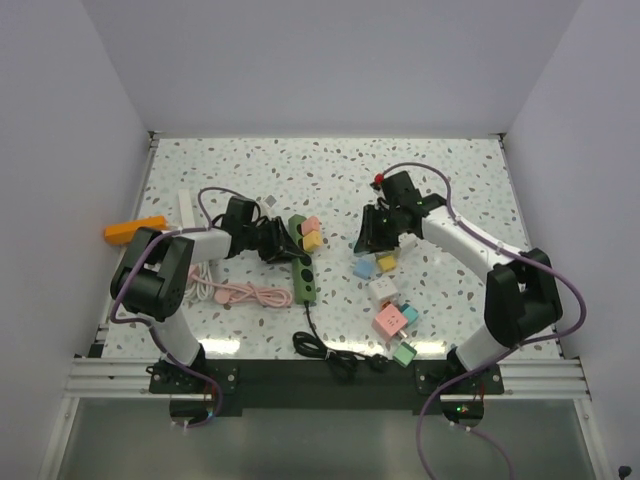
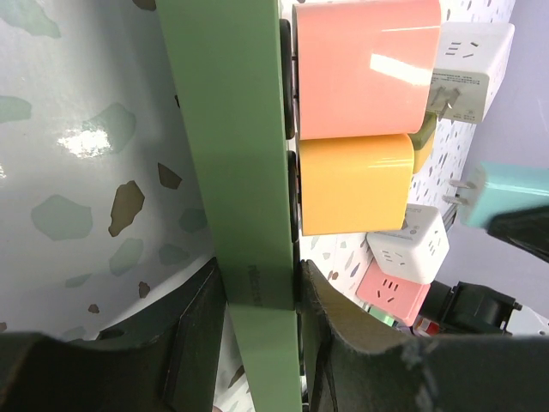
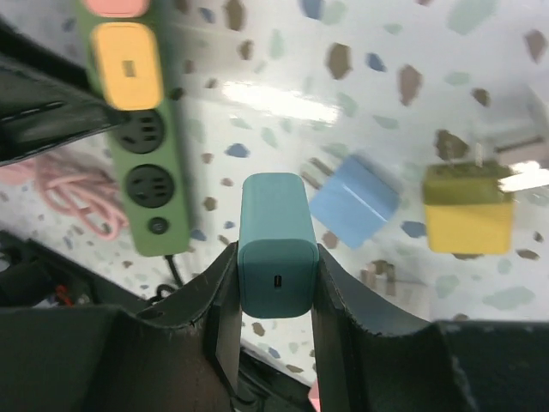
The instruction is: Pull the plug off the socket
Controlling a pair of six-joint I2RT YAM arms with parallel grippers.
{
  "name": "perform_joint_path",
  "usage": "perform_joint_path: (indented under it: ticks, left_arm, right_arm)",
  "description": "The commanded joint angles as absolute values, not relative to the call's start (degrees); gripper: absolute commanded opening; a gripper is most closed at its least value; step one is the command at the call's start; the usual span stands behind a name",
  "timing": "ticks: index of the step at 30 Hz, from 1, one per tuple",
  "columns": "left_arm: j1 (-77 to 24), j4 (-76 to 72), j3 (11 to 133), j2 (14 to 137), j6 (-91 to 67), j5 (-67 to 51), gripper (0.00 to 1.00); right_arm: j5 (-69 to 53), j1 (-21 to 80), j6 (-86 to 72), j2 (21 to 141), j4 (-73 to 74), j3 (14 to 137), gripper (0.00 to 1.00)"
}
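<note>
Teal plug [image 3: 276, 245] clamped between fingers of right gripper [image 3: 276, 262], held clear of green power strip [image 3: 174, 184]. Strip pinched at sides by left gripper [image 2: 257, 305], jaws partly closed. Yellow plug [image 3: 127, 64] and pink plug [image 2: 360, 64] seated in strip.

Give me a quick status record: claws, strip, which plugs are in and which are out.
left claw: clamped across the strip
right claw: clamped on the teal plug, held above the table, clear of the strip
plugged in: pink plug and orange plug, side by side at the strip's far end
free sockets: two visible in the right wrist view
loose on table: blue plug, yellow plug
</note>
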State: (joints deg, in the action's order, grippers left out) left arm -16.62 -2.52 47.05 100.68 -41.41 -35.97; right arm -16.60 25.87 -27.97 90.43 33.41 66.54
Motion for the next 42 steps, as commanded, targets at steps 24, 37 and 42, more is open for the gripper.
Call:
perform_joint_path:
  ticks: [24, 37, 42]
  left_arm:
    - [-16.00, 2.81, 47.46, 101.60, -36.91, -27.16, 0.00]
    - [-16.08, 2.99, 47.37, 101.16, -37.35, -27.16, 0.00]
    - [-16.08, 3.60, 46.67, 101.43, -37.00, -25.67, 0.00]
  right_arm:
    - [-21.28, 31.99, -30.67, 105.20, 25.14, 81.64, 0.84]
    - [-18.64, 34.89, -32.52, 114.71, 22.33, 84.91, 0.09]
    - [-21.00, 31.65, -32.17, 106.28, 23.03, 78.42, 0.00]
